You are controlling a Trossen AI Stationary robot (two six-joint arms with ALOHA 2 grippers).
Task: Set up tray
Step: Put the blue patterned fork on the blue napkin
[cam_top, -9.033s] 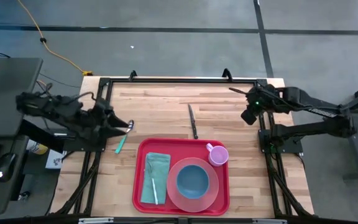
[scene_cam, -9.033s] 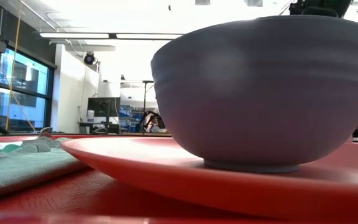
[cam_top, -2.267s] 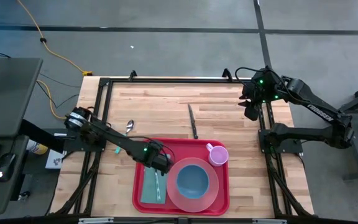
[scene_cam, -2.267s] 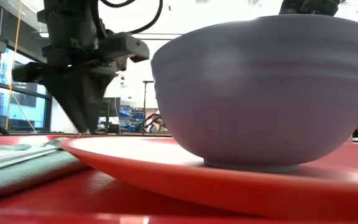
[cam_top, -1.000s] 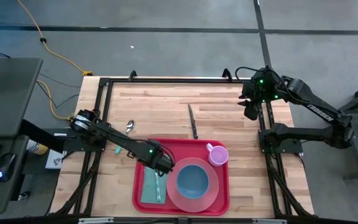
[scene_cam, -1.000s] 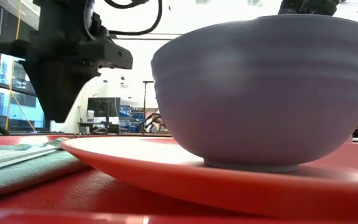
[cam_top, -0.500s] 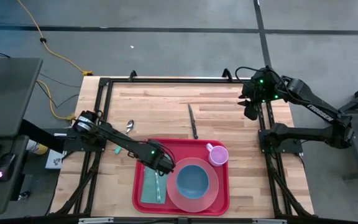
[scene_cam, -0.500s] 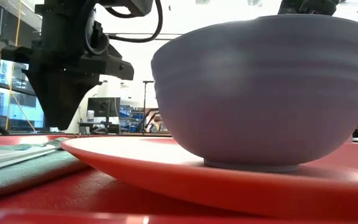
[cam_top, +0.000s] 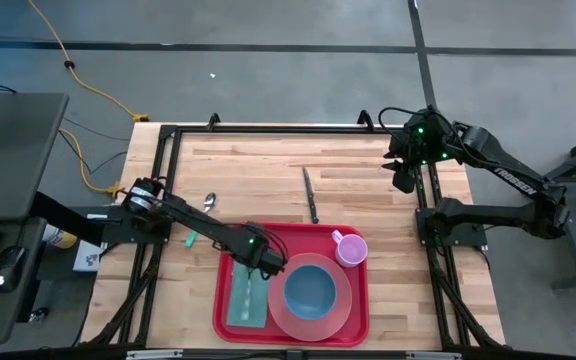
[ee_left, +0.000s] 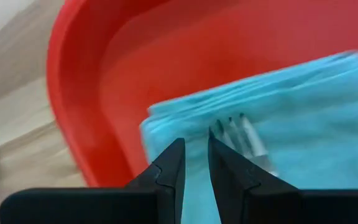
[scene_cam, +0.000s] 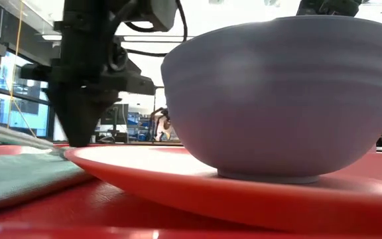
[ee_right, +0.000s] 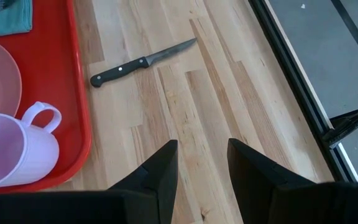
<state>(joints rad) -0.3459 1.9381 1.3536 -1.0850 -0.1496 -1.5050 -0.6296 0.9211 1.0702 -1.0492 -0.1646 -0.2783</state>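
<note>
Below centre in the overhead picture we see the wooden table (cam_top: 268, 175) carrying the red tray (cam_top: 290, 235), which sits in the lower middle of the frame, nearer the bottom edge than the top. On the tray's right half lies a pink plate (cam_top: 340, 305) with a blue bowl (cam_top: 309, 288) on it, and a small pink cup (cam_top: 350, 247) stands at the tray's upper right corner. A teal napkin (cam_top: 243, 298) covers the tray's left side with a fork (ee_left: 241, 134) on it. Our left gripper (cam_top: 268, 262) hangs over the napkin's upper end, its fingers (ee_left: 166, 171) nearly together with only a narrow gap and nothing between them. Our right gripper (cam_top: 402, 176) waits at the table's upper right, fingers (ee_right: 160, 168) apart and empty. Above the tray a black-handled knife (cam_top: 310, 195) lies on the wood; a spoon (cam_top: 209, 201) lies to the left.
</note>
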